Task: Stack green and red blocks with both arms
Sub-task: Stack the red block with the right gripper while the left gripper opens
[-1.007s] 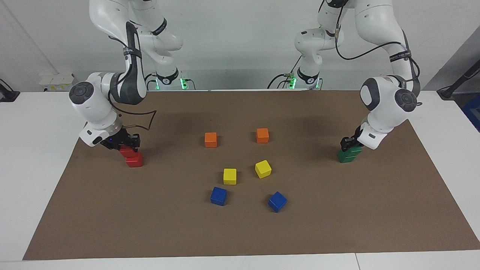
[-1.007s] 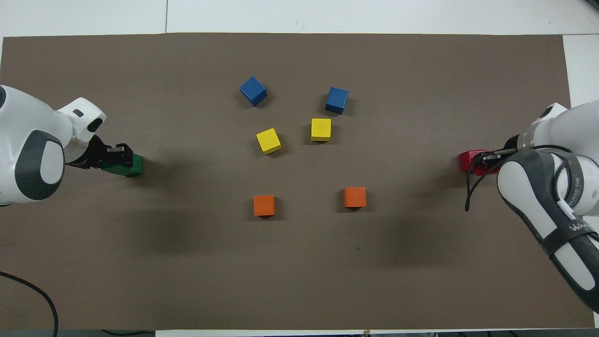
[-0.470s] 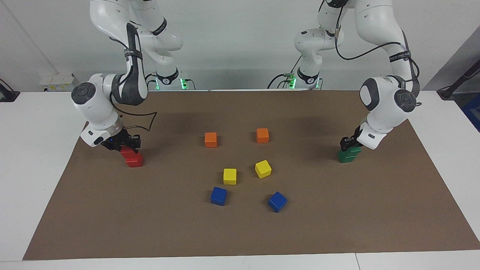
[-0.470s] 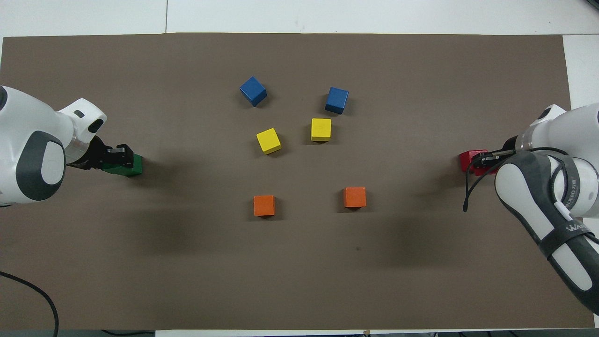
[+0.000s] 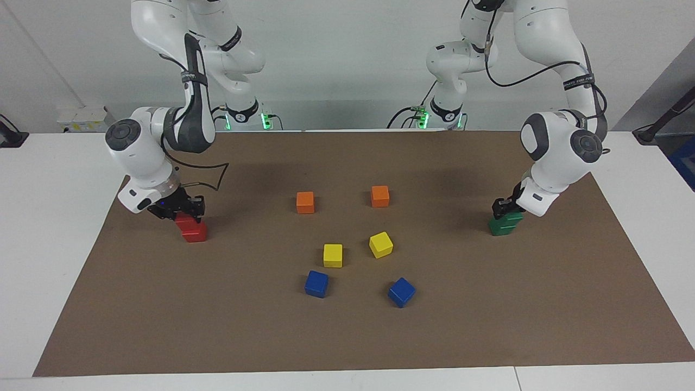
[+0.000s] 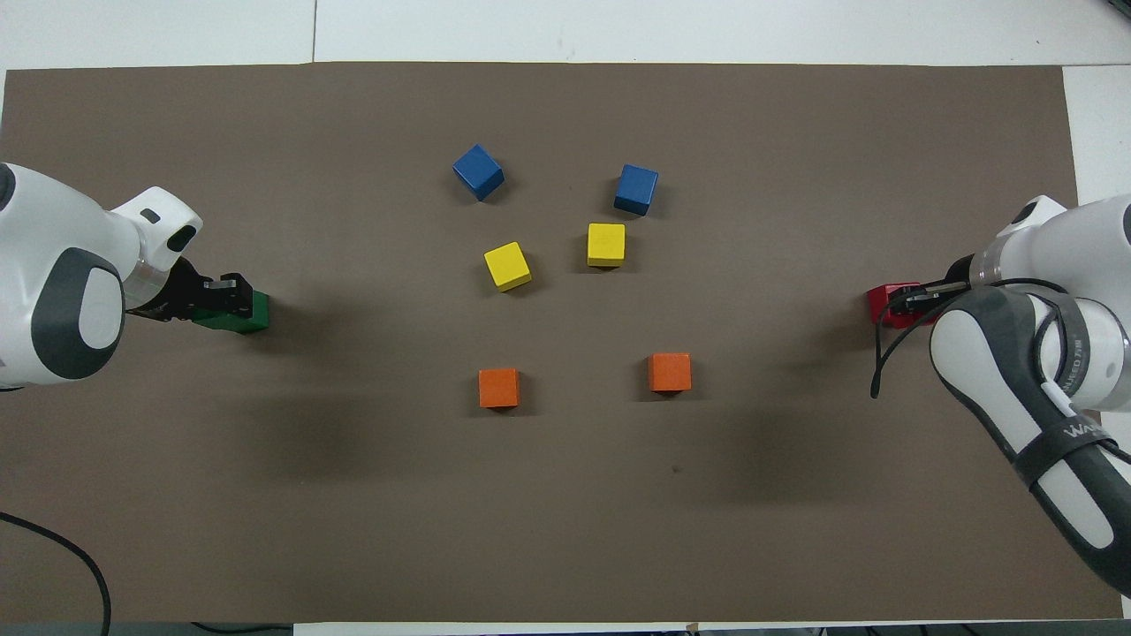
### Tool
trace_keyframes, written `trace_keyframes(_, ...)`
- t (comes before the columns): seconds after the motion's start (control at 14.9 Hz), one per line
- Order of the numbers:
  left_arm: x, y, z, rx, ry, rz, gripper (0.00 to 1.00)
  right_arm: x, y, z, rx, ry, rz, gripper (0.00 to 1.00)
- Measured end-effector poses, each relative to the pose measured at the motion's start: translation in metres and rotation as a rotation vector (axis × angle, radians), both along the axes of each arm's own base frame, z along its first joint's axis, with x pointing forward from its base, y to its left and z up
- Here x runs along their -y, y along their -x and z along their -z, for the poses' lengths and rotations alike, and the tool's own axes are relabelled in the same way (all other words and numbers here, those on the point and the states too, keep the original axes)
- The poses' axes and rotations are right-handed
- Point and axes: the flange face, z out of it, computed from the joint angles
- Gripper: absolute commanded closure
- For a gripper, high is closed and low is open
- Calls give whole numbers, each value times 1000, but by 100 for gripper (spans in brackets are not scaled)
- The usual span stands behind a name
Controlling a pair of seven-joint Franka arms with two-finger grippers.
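At the right arm's end of the mat, my right gripper [image 5: 187,210] is shut on a red block [image 5: 184,221]. That block is held low over a second red block [image 5: 195,233] on the mat and is offset toward the robots; I cannot tell whether they touch. At the left arm's end, my left gripper [image 5: 506,208] is shut on a green block [image 5: 514,217] that sits on a second green block [image 5: 499,227]. From overhead, the left gripper [image 6: 225,294] covers part of the green blocks [image 6: 247,313], and the right gripper [image 6: 912,299] covers part of the red blocks [image 6: 880,303].
Several other cubes lie in the middle of the brown mat [image 5: 347,336]: two orange [image 5: 305,202] [image 5: 380,196], two yellow [image 5: 333,255] [image 5: 381,244] and two blue [image 5: 316,283] [image 5: 402,291]. White table surrounds the mat.
The right gripper has carried its red block a little toward the table's middle, closer over the lower red block. The left arm has hardly moved.
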Motion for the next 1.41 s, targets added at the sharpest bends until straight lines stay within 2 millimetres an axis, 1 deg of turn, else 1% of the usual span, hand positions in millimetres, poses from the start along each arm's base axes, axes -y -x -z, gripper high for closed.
trace_keyframes(0.13,0,0,0,1,0,0,100,0,0,0,0,0,0,100)
trace_keyframes(0.2,0,0,0,1,0,0,87,0,0,0,0,0,0,100)
trace_keyframes(0.27,0,0,0,1,0,0,60,0,0,0,0,0,0,100)
trace_keyframes(0.34,0,0,0,1,0,0,10,0,0,0,0,0,0,100)
trace_keyframes(0.4,0,0,0,2,0,0,0,0,0,0,0,0,0,100)
trace_keyframes(1.07,0,0,-2,5,-1,0,0,0,0,0,1,0,0,100)
trace_keyframes(1.14,0,0,-5,8,-1,0,0,0,0,0,1,0,0,100)
trace_keyframes(1.28,0,2,-19,12,-3,0,0,0,0,0,1,0,0,100)
trace_keyframes(1.41,-1,2,-44,11,-6,1,0,0,0,0,1,0,0,100)
